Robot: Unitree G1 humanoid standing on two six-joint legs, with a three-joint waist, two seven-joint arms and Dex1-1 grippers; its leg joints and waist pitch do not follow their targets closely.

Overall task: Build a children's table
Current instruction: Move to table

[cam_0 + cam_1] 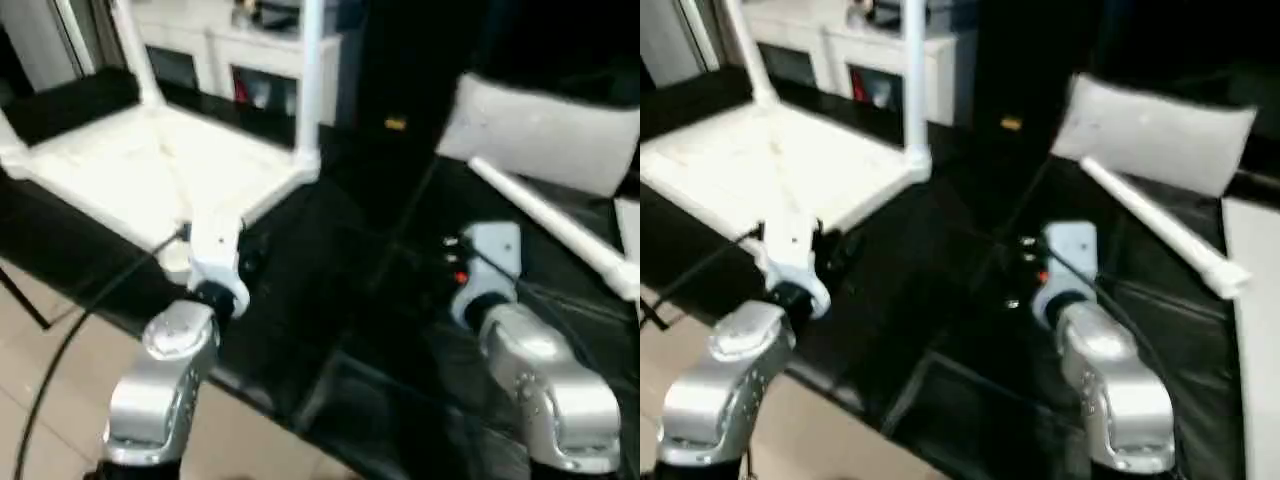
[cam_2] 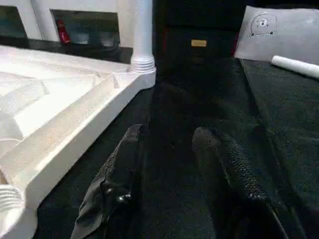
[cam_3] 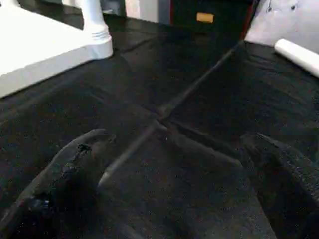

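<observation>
Just left of fingers (unheld): tabletop

Upturned table top, three legs upright, loose leg apart.

one tabletop, four legs, one sheet.

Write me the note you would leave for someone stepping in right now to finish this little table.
Left gripper: jaws part open, empty, over the black work surface beside the tabletop.
Right gripper: jaws wide open, empty.
Tabletop: upside down, ribbed side up, on the robot's left.
Done: three legs stand upright in its corner sockets, one at the nearer far corner, two others farther left.
Loose leg: lying flat on the robot's right, next to a grey sheet.
Left: fit the remaining leg; I see only this one loose.
</observation>
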